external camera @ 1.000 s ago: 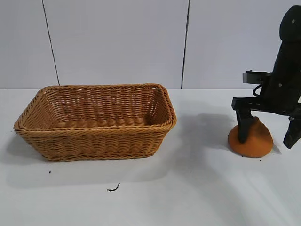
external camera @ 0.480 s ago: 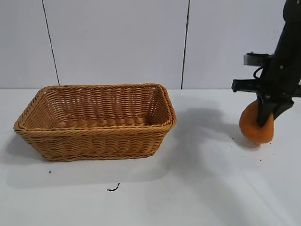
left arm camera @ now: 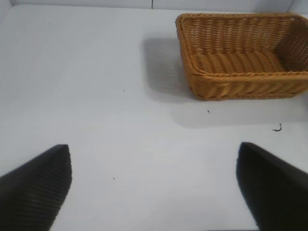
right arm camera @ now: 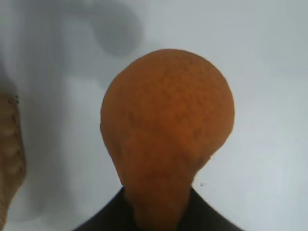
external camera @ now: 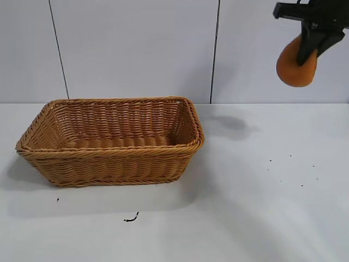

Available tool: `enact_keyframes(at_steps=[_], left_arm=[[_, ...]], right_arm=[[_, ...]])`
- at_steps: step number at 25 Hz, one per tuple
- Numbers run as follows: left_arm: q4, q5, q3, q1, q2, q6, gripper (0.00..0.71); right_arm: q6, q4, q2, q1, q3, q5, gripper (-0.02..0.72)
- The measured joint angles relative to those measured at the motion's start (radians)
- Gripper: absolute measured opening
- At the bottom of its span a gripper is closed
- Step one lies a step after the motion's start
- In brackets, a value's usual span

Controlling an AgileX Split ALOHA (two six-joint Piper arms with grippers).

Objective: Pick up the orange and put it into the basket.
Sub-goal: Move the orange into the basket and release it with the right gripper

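My right gripper (external camera: 305,46) is shut on the orange (external camera: 295,68) by its knobby neck and holds it high above the table at the far right, well to the right of the basket. In the right wrist view the orange (right arm camera: 167,130) hangs from my gripper (right arm camera: 159,211) over bare table. The tan wicker basket (external camera: 109,164) stands empty on the left of the table; it also shows in the left wrist view (left arm camera: 240,86). My left gripper (left arm camera: 154,187) is open and empty, out of the exterior view, over bare table away from the basket.
A small dark scrap (external camera: 131,219) lies on the table in front of the basket. Dark specks (external camera: 290,174) dot the table where the orange lay. A grey panelled wall (external camera: 136,49) stands behind the table.
My right gripper closed on the orange and lifted it from the table at the right to well above it. The basket has not moved.
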Motion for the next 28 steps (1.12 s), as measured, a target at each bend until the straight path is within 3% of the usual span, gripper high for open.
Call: enact_keyframes(at_steps=[7, 14, 19, 26, 28], left_arm=[[0.0, 0.0, 0.0, 0.0, 0.0, 0.0, 0.666], [0.0, 0.0, 0.0, 0.0, 0.0, 0.0, 0.666], [0.0, 0.0, 0.0, 0.0, 0.0, 0.0, 0.666], [0.0, 0.0, 0.0, 0.0, 0.0, 0.0, 0.666], [0.0, 0.0, 0.0, 0.0, 0.0, 0.0, 0.666]], right_arm=[[0.027, 0.01, 0.003, 0.231, -0.002, -0.103, 0.001], [0.059, 0.014, 0.106, 0.385, -0.002, -0.241, 0.001], [0.071, 0.018, 0.218, 0.417, -0.002, -0.303, 0.001], [0.071, 0.018, 0.319, 0.418, -0.002, -0.312, 0.002], [0.071, 0.018, 0.322, 0.418, -0.002, -0.311, 0.046]])
